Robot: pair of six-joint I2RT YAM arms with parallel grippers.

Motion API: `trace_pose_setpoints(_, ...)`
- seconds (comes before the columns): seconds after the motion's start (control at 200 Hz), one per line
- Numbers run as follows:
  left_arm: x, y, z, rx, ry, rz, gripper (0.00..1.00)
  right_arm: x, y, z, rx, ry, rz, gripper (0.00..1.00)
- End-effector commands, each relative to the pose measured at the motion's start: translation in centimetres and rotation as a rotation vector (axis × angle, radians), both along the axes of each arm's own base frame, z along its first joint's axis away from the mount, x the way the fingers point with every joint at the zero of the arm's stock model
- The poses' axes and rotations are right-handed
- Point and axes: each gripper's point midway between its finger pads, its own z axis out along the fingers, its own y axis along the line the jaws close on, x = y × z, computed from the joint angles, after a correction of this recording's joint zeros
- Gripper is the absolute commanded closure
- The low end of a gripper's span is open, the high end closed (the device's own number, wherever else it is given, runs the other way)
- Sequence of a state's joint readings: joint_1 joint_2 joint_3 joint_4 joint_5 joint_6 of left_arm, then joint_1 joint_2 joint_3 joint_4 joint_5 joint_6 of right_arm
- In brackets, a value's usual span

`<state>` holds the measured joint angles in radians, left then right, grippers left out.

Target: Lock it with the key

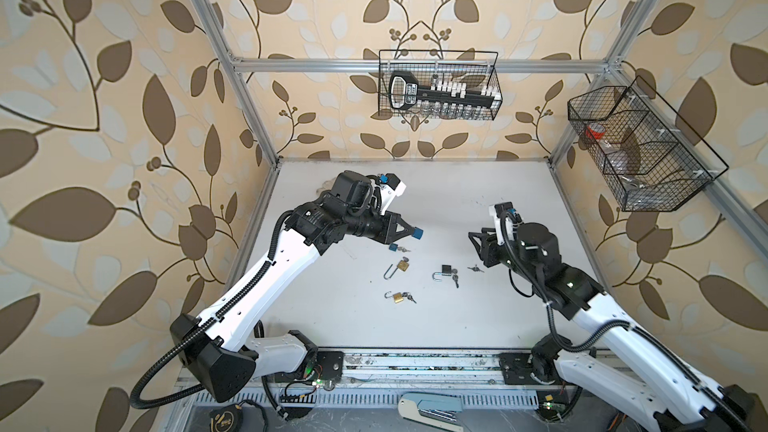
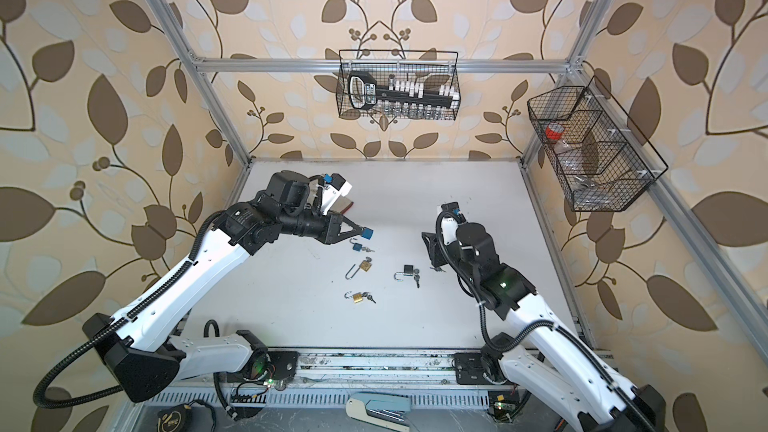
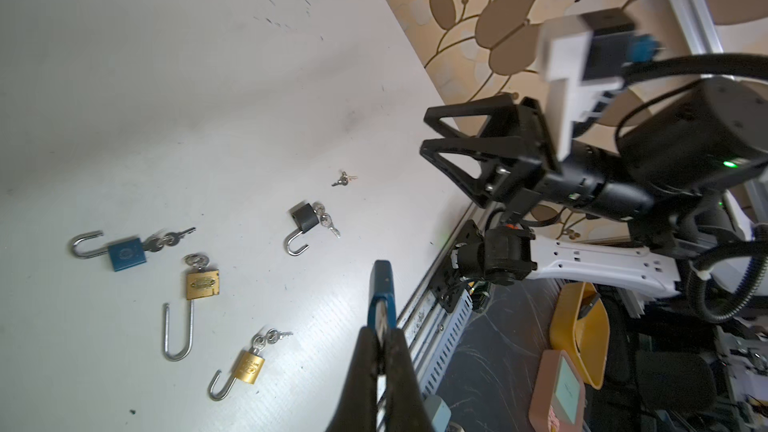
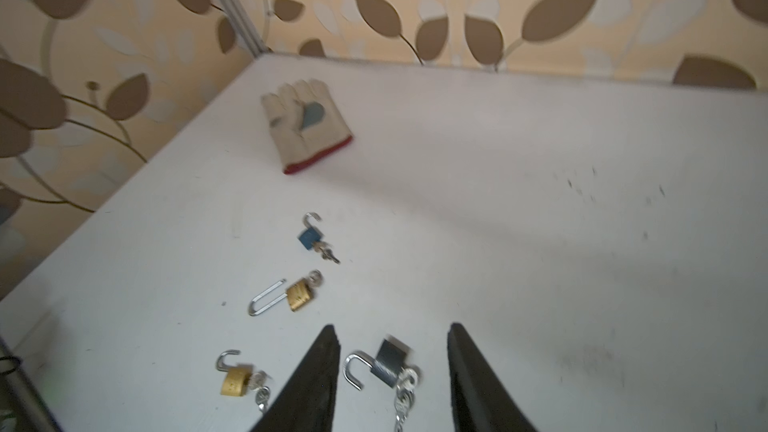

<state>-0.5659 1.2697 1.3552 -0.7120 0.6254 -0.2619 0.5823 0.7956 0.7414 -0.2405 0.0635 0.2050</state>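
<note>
Left gripper (image 3: pixel 380 329) pinches a blue padlock (image 3: pixel 380 284) aloft, right gripper (image 4: pixel 392 326) gapes empty over the black padlock (image 4: pixel 390 361); it and three others on the table (image 3: pixel 208 76) lie open-shackled, not yet locked.

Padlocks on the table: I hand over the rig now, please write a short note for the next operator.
Left gripper: shut on the held blue padlock.
Right gripper: open, empty, near the black padlock.
On the table: second blue padlock, long brass padlock, small brass padlock and the black one, shackles open, keys attached; loose keys lie apart.
Done: unclear whether the held one is locked.
Left: four open padlocks.
</note>
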Motion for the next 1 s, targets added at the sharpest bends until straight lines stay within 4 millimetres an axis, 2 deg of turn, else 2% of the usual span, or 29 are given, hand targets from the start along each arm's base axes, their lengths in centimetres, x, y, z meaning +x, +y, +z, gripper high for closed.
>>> trace_pose_setpoints(0.0, -0.9, -1.7, 2.5, -0.096, -0.006, -0.124, 1.0, -1.5, 3.2, 4.8, -0.071, -0.218, 0.173, 0.53)
trace_pose_setpoints(0.125, -0.8, -2.5, 2.6, -0.119, 0.019, -0.152, 1.0, -3.8, 6.7, 6.3, -0.162, -0.346, 0.338, 0.53)
trace_pose_setpoints(0.185, -0.9, -2.7, 2.8, -0.131, 0.022, -0.162, 1.0, -4.9, 8.1, 6.4, -0.219, -0.43, 0.399, 0.53)
trace_pose_setpoints(0.36, -1.2, -3.0, 3.2, -0.147, 0.029, -0.187, 1.0, -6.1, 10.7, 5.9, -0.351, -0.543, 0.468, 0.51)
trace_pose_setpoints(0.575, -1.9, -3.0, 3.5, -0.16, 0.026, -0.211, 1.0, -5.2, 11.0, 5.5, -0.408, -0.559, 0.432, 0.51)
trace_pose_setpoints(0.775, -2.4, -3.0, 3.7, -0.171, 0.023, -0.231, 1.0, -4.6, 10.9, 4.2, -0.469, -0.527, 0.421, 0.55)
trace_pose_setpoints(0.995, -2.7, -3.0, 4.0, -0.177, 0.021, -0.239, 1.0, -4.2, 11.3, 4.1, -0.482, -0.518, 0.42, 0.6)
